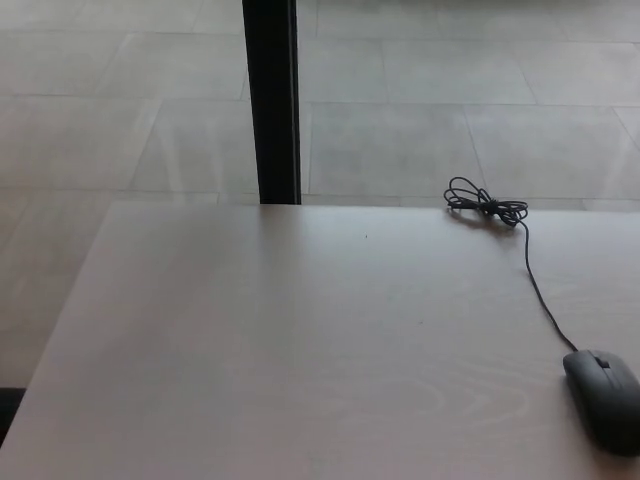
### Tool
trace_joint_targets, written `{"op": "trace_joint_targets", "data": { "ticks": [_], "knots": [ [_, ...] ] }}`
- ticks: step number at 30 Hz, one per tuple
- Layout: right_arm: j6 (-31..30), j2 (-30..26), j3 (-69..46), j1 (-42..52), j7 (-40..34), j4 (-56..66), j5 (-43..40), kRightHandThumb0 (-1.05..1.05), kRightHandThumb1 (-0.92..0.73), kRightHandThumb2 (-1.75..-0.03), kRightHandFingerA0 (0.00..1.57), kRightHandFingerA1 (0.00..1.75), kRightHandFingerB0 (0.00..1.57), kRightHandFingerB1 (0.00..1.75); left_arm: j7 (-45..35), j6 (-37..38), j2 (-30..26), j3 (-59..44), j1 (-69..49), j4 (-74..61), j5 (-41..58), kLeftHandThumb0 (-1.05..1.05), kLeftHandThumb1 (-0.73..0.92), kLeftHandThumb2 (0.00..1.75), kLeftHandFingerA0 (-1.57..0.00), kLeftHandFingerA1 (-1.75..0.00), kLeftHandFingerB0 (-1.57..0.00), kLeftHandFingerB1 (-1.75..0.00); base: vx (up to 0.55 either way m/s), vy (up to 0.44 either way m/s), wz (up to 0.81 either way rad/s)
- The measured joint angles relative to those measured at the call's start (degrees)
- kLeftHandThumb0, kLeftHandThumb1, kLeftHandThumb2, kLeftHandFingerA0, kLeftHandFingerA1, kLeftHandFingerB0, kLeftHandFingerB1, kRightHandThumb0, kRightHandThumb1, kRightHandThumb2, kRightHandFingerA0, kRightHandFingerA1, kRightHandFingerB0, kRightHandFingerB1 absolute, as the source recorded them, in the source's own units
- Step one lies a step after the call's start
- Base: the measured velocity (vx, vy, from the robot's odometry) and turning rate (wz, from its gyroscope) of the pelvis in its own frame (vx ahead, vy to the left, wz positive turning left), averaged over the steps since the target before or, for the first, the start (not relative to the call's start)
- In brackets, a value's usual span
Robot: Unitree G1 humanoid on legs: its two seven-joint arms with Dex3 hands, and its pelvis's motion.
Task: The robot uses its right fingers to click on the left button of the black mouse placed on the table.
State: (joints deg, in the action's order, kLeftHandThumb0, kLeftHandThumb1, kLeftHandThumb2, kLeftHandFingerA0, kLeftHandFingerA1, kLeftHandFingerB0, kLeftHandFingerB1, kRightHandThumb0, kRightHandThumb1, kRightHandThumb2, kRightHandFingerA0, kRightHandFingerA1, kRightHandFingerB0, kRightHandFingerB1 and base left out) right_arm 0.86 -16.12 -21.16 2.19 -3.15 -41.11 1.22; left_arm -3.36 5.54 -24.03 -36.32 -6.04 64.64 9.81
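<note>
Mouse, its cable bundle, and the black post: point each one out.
black mouse (603,398), head view, on its top shell.
cable bundle (485,206), head view, on the coiled loops.
black post (272,100), head view, on its front face.

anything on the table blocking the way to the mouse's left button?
Nothing visible. The black mouse sits alone at the table's right edge, its cable trailing away to a coiled bundle at the far edge. Neither hand is in view, so the approach path can't be judged.
</note>
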Motion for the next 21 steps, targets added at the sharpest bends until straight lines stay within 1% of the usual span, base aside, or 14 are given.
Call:
{"op": "trace_joint_targets", "data": {
  "ticks": [4,5,6,7,8,9,10,11,13,14,16,19,20,21],
  "knots": [
    [0.27,-0.14,-4.97,-0.64,-1.29,0.75,-1.84,-0.62,-0.85,-0.67,0.55,0.47,0.41,0.37,0.00,0.64,-1.35,-5.94,1.34,2.77,3.08,-0.86,0.92,0.77,-0.88,-0.57,-0.65,-0.52,0.00,0.000,0.00],
    [0.27,-0.15,-5.99,-0.65,-1.63,0.75,-2.20,-0.59,-0.73,-1.08,0.52,0.62,0.31,0.49,0.00,0.83,-1.56,-6.86,1.51,3.25,3.67,-0.88,0.92,0.80,-0.87,-0.57,-0.63,-0.52,0.00,0.000,0.00],
    [0.19,-0.31,-7.55,-0.62,-2.21,0.81,-2.75,-0.59,-0.73,-1.08,0.57,0.63,0.33,0.49,-0.01,1.11,-1.87,-8.03,1.68,3.93,4.60,-0.85,0.92,0.76,-0.85,-0.56,-0.65,-0.51,0.00,0.000,0.00],
    [-0.01,-0.41,-8.46,-0.55,-2.60,1.00,-3.00,-0.60,-0.73,-1.08,0.58,0.63,0.33,0.49,-0.03,1.27,-2.04,-8.54,1.78,4.24,5.09,-0.87,0.92,0.75,-0.86,-0.57,-0.66,-0.51,0.00,0.000,0.00],
    [-0.39,-0.64,-9.48,-0.41,-3.11,1.37,-3.29,-0.59,-0.74,-1.08,0.56,0.63,0.32,0.49,-0.06,1.39,-2.28,-9.19,1.99,4.75,5.70,-0.87,0.92,0.76,-0.89,-0.58,-0.62,-0.52,0.00,0.000,0.00],
    [-0.71,-0.89,-10.20,-0.24,-3.25,1.66,-3.52,-0.54,-0.70,-1.07,0.50,0.61,0.32,0.51,-0.09,1.48,-2.40,-9.58,2.25,5.09,6.26,-0.87,0.92,0.77,-0.87,-0.60,-0.61,-0.52,0.00,0.000,0.00],
    [-0.90,-1.00,-10.55,-0.17,-3.28,1.82,-3.65,-0.59,-0.87,-0.68,0.55,0.46,0.41,0.37,-0.13,1.54,-2.43,-9.75,2.40,5.24,6.55,-0.87,0.92,0.76,-0.88,-0.60,-0.63,-0.52,0.00,0.000,0.00],
    [-1.35,-1.40,-10.95,0.06,-3.33,2.04,-3.82,-0.50,-0.68,-1.08,0.69,0.70,0.27,0.49,-0.26,1.80,-2.45,-9.93,2.62,5.45,7.16,-0.89,0.92,0.80,-0.87,-0.60,-0.62,-0.52,0.00,0.000,0.00],
    [-1.66,-2.35,-11.09,0.48,-3.46,1.99,-3.81,-0.50,-0.69,-1.09,0.70,0.71,0.27,0.50,-0.31,1.85,-2.47,-9.88,2.61,5.52,7.50,-0.88,0.92,0.81,-0.85,-0.60,-0.61,-0.52,0.00,0.000,0.00],
    [-1.97,-3.47,-11.34,0.84,-3.74,1.94,-3.81,-0.52,-0.70,-1.09,0.67,0.69,0.28,0.49,-0.35,1.86,-2.49,-9.84,2.45,5.60,7.78,-0.85,0.92,0.79,-0.87,-0.58,-0.64,-0.52,0.00,0.000,0.00],
    [-2.22,-5.13,-11.45,1.59,-3.85,1.99,-3.84,-0.53,-0.70,-1.08,0.68,0.68,0.30,0.49,-0.36,1.94,-2.50,-9.67,2.42,5.63,8.14,-0.83,0.92,0.79,-0.88,-0.58,-0.63,-0.52,0.00,0.000,0.00],
    [-2.87,-6.95,-11.49,2.17,-3.94,1.85,-3.95,-0.52,-0.70,-1.08,0.67,0.68,0.29,0.49,-0.36,2.25,-2.49,-9.33,2.30,5.67,8.52,-0.87,0.92,0.81,-0.88,-0.57,-0.61,-0.51,0.00,0.000,0.00],
    [-3.15,-7.66,-11.47,2.37,-3.95,1.60,-3.97,-0.53,-0.70,-1.09,0.69,0.69,0.30,0.49,-0.36,2.41,-2.49,-9.16,2.25,5.67,8.64,-0.85,0.92,0.78,-0.87,-0.56,-0.66,-0.50,0.00,0.000,0.00],
    [-3.43,-8.19,-11.43,2.47,-3.96,1.29,-3.99,-0.68,-0.81,-0.74,0.69,0.53,0.43,0.40,-0.35,2.54,-2.49,-9.03,2.20,5.68,8.74,-0.85,0.92,0.80,-0.88,-0.57,-0.62,-0.50,0.00,0.000,0.00]
  ]
}}
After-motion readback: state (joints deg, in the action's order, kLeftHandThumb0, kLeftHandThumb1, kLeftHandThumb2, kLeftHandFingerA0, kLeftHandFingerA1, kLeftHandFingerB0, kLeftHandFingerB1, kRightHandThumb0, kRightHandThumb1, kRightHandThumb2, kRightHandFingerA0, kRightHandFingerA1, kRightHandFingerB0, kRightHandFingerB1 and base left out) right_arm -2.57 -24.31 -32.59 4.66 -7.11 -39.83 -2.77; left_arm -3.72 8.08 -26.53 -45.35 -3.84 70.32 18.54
